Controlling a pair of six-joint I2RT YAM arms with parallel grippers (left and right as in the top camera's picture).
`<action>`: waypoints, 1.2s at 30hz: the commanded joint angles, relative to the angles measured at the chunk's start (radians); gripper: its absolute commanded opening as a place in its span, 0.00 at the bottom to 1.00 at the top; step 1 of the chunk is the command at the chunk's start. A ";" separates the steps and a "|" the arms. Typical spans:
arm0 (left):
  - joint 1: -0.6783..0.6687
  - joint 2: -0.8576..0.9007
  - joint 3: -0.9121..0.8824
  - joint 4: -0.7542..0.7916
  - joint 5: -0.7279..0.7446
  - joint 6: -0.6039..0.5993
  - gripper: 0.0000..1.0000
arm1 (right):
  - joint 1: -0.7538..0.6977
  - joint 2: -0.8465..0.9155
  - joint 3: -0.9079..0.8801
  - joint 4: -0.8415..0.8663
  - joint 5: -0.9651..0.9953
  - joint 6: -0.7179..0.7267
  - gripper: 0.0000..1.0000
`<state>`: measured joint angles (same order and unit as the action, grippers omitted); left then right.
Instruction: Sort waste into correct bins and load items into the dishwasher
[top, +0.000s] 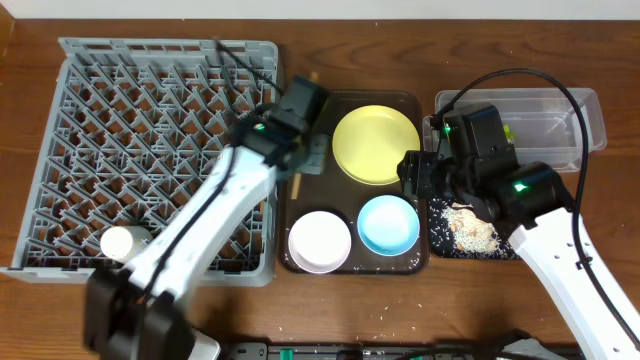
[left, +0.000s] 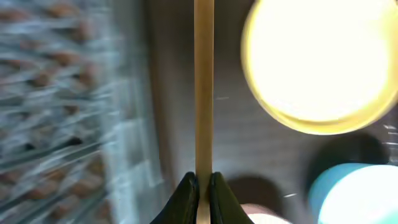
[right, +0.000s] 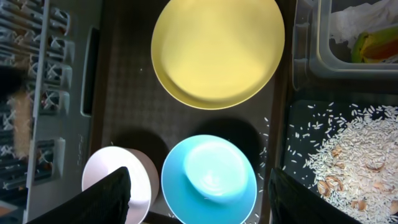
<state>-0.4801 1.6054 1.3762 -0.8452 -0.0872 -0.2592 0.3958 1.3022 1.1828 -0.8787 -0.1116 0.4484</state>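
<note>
The left gripper (left: 204, 196) is pressed shut on a thin wooden chopstick (left: 204, 93). Its two fingers squeeze the stick from both sides. The stick pokes out straight in front of them. From above, the stick sits at the left edge of the dark brown serving tray (top: 345, 195), right next to the big grey plastic dish rack (top: 150, 100). A bit of stick shows on each side of the gripper, so I think it is held near the middle. I can only see one stick.

The chopstick looks very light and stiff, so it should not bend. But it is thin and smooth, so I think it can spin or slip in the pinch. A hold near the middle keeps it from tipping. It could also fall through the holes in the rack, so it likely needs to lie flat across the pegs.

The right gripper (right: 202, 202) is spread wide and holds nothing. It hangs over the light blue bowl (right: 208, 174). That bowl looks hard and slick, so I think the rim is the best place to grab. The round yellow plate (right: 217, 50) and the pinkish-white bowl (top: 320, 240) sit on the brown tray too. A small white cup (top: 120, 242) is in the rack.
</note>
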 joint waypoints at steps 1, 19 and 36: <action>0.047 -0.003 -0.003 -0.056 -0.197 -0.005 0.08 | -0.002 0.002 0.005 -0.001 0.010 -0.001 0.69; 0.141 -0.085 -0.008 -0.131 0.013 0.113 0.75 | -0.002 0.002 0.005 0.000 0.010 -0.001 0.70; -0.137 0.104 -0.068 0.045 0.438 0.052 0.71 | -0.079 0.002 0.005 -0.085 0.044 0.109 0.75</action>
<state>-0.5713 1.6062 1.3254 -0.8368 0.3325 -0.1909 0.3733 1.3022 1.1828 -0.9215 -0.1070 0.4973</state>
